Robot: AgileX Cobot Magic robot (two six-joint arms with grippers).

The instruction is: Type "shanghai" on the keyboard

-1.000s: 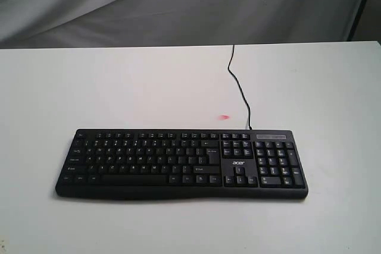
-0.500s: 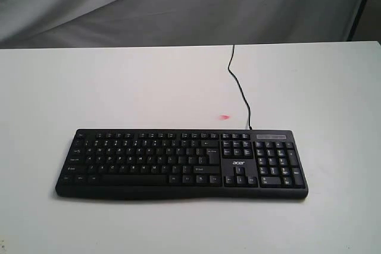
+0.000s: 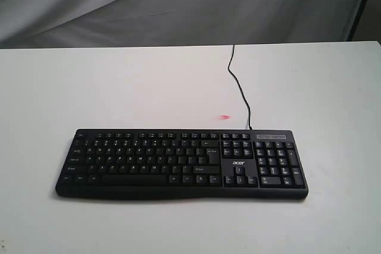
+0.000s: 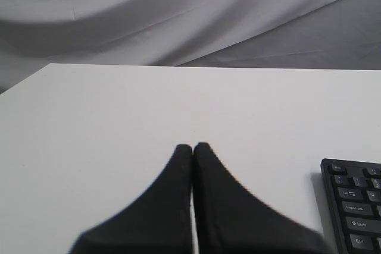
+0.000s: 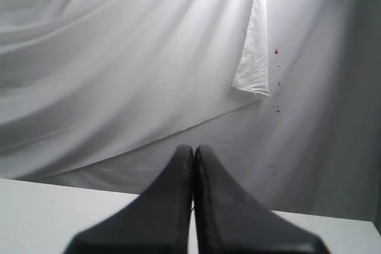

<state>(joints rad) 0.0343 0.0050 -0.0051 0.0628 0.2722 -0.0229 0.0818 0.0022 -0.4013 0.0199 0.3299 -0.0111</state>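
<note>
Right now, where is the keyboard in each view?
Exterior: keyboard lies low and centred on the white table.
Left wrist: only its Caps Lock end, beside the shut fingers.
Right wrist: not in it.
Shared landmark: table edge against grey cloth.

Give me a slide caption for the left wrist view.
Left pincer shut over the white table, the keyboard partly in view beside it.

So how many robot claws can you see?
2. The left gripper, shut, over the table near the keyboard; the right gripper, shut, facing the cloth backdrop. Neither shows in the exterior view.
</note>
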